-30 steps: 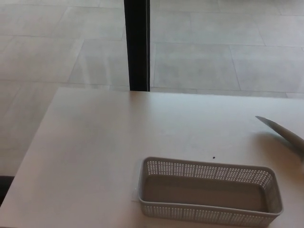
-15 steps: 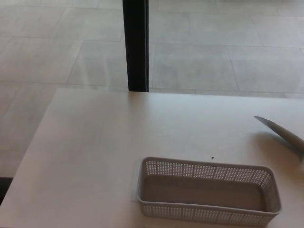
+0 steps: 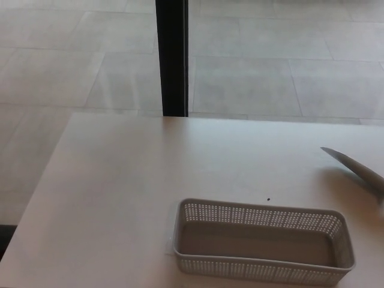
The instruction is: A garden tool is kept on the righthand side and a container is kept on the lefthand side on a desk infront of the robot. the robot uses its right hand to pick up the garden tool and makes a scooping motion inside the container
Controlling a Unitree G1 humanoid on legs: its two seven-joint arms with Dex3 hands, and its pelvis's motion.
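A grey perforated plastic basket (image 3: 261,216) stands on the pale desk (image 3: 132,180) near its front edge, a little right of centre, with nothing inside. At the right edge of the head view lies the garden tool (image 3: 355,168); only its pointed grey metal blade shows, tip toward the left, the handle cut off by the frame. Neither of my hands appears in the picture.
A black vertical post (image 3: 173,57) rises behind the desk's far edge. Beyond it is a tiled floor (image 3: 270,72). A tiny dark speck (image 3: 268,200) sits on the desk just behind the basket.
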